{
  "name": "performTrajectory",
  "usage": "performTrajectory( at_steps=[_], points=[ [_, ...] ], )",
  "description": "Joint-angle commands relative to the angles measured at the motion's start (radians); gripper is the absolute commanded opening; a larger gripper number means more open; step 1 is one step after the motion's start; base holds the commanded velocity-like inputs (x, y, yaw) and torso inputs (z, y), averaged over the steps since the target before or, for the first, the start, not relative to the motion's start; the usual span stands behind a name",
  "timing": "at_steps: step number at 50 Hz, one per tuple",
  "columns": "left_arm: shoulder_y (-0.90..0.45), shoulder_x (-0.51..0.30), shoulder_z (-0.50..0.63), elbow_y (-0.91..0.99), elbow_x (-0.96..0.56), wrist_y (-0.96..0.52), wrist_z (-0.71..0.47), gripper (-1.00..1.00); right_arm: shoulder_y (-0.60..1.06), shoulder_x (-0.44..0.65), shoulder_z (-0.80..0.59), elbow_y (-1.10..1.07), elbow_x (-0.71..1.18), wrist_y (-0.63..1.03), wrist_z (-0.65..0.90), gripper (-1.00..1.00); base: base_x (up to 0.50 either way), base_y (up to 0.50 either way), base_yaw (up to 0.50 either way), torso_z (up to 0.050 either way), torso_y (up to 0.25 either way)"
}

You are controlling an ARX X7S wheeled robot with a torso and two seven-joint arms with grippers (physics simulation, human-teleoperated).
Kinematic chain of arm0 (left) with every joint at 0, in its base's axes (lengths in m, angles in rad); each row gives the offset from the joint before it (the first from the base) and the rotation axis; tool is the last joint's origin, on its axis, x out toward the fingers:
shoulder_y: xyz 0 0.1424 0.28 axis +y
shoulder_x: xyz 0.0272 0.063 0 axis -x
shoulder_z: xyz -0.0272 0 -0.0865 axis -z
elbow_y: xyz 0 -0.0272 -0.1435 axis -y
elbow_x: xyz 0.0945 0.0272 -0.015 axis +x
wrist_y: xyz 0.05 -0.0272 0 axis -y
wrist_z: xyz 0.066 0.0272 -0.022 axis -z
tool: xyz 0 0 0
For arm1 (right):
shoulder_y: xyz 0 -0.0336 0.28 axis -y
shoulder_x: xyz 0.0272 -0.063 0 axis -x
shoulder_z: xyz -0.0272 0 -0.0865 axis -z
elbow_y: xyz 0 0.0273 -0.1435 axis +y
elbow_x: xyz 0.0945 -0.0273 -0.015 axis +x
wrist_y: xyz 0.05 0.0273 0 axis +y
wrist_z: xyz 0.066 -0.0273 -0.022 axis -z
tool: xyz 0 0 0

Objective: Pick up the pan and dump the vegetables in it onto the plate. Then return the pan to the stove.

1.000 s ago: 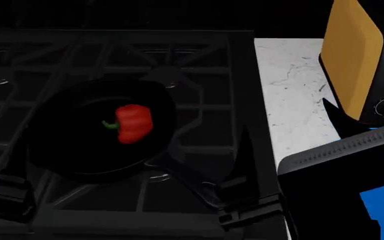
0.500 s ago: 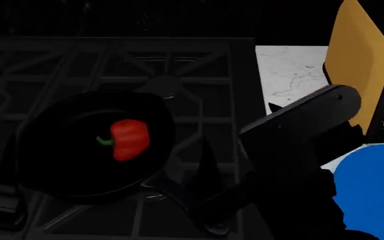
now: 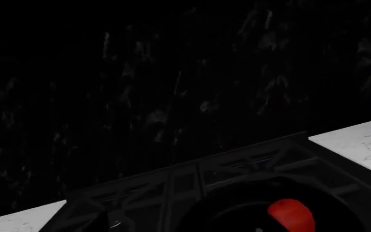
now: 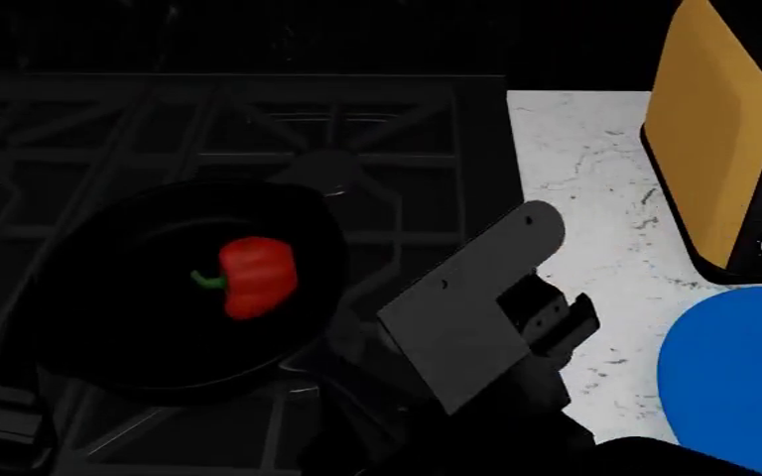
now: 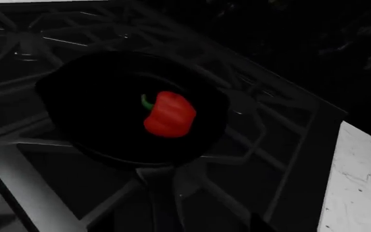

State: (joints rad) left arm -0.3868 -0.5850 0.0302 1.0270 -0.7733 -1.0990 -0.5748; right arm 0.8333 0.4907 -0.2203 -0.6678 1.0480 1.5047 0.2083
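Observation:
The black pan sits on the front right burner of the stove, with the red bell pepper lying in it. The right wrist view looks down the pan's handle at the pan and the pepper. My right arm reaches over the stove's right edge. Its gripper is dark against the grate by the handle, and its jaws cannot be made out. The blue plate lies on the counter at the lower right. The left wrist view shows mostly the dark backsplash, with the pepper in the pan at the bottom edge; the left gripper is out of view.
An orange-yellow appliance with a dial stands at the back right on the white marble counter, just beyond the plate. Cast-iron grates surround the pan. A dark backsplash rises behind the stove.
My right arm has swung left from over the plate to the stove's right edge near the pan handle, and more of the plate shows. The pan and the pepper have not moved.

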Motion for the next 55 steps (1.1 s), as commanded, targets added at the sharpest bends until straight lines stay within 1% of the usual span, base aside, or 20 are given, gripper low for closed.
performTrajectory(
  at_steps=[1, 6, 12, 15, 22, 34, 38, 43, 47, 48, 54, 55],
  points=[
    [0.011, -0.008, -0.014, -0.008, -0.028, 0.053, 0.002, 1.00, -0.015, -0.010, -0.082, 0.096, 0.017, -0.072, -0.022, 1.00, 0.00, 0.00, 0.00, 0.000, 0.000],
    [0.017, -0.013, -0.004, -0.013, -0.026, 0.066, -0.001, 1.00, 0.008, 0.020, -0.188, 0.154, -0.059, -0.121, -0.095, 1.00, 0.00, 0.00, 0.00, 0.000, 0.000],
    [0.021, -0.020, 0.003, -0.016, -0.026, 0.080, -0.004, 1.00, 0.000, 0.027, -0.241, 0.224, -0.110, -0.182, -0.142, 1.00, 0.00, 0.00, 0.00, 0.000, 0.000],
    [0.018, -0.026, -0.002, -0.008, -0.046, 0.072, -0.011, 1.00, 0.020, 0.022, -0.264, 0.272, -0.138, -0.213, -0.170, 1.00, 0.00, 0.00, 0.00, 0.000, 0.000],
    [0.024, -0.031, 0.024, -0.024, -0.026, 0.100, -0.010, 1.00, 0.047, 0.015, -0.334, 0.353, -0.197, -0.258, -0.219, 1.00, 0.00, 0.00, 0.00, 0.000, 0.000],
    [0.036, -0.047, 0.026, -0.020, -0.038, 0.121, -0.024, 1.00, 0.135, -0.015, -0.415, 0.444, -0.242, -0.265, -0.273, 1.00, 0.00, 0.00, 0.00, 0.000, 0.000],
    [0.033, -0.048, 0.035, -0.013, -0.045, 0.124, -0.029, 1.00, 0.131, -0.032, -0.459, 0.457, -0.250, -0.260, -0.286, 1.00, 0.00, 0.00, 0.00, 0.000, 0.000],
    [0.017, -0.053, 0.024, 0.004, -0.084, 0.121, -0.045, 1.00, 0.150, -0.062, -0.474, 0.498, -0.253, -0.251, -0.289, 1.00, 0.00, 0.00, 0.00, 0.000, 0.000],
    [-0.001, -0.076, 0.049, 0.014, -0.114, 0.133, -0.076, 1.00, 0.129, -0.076, -0.514, 0.535, -0.276, -0.277, -0.301, 1.00, 0.00, 0.00, 0.00, 0.000, 0.000],
    [0.006, -0.081, 0.068, 0.014, -0.098, 0.145, -0.077, 1.00, 0.126, -0.078, -0.519, 0.543, -0.279, -0.285, -0.307, 1.00, 0.00, 0.00, 0.00, 0.000, 0.000],
    [0.008, -0.109, 0.074, 0.013, -0.124, 0.172, -0.116, 1.00, 0.149, -0.090, -0.522, 0.643, -0.301, -0.328, -0.340, 1.00, 0.00, 0.00, 0.00, 0.000, 0.000],
    [0.017, -0.106, 0.102, 0.007, -0.094, 0.183, -0.110, 1.00, 0.137, -0.092, -0.525, 0.646, -0.296, -0.323, -0.341, 1.00, 0.01, 0.00, 0.00, 0.000, 0.000]
  ],
)
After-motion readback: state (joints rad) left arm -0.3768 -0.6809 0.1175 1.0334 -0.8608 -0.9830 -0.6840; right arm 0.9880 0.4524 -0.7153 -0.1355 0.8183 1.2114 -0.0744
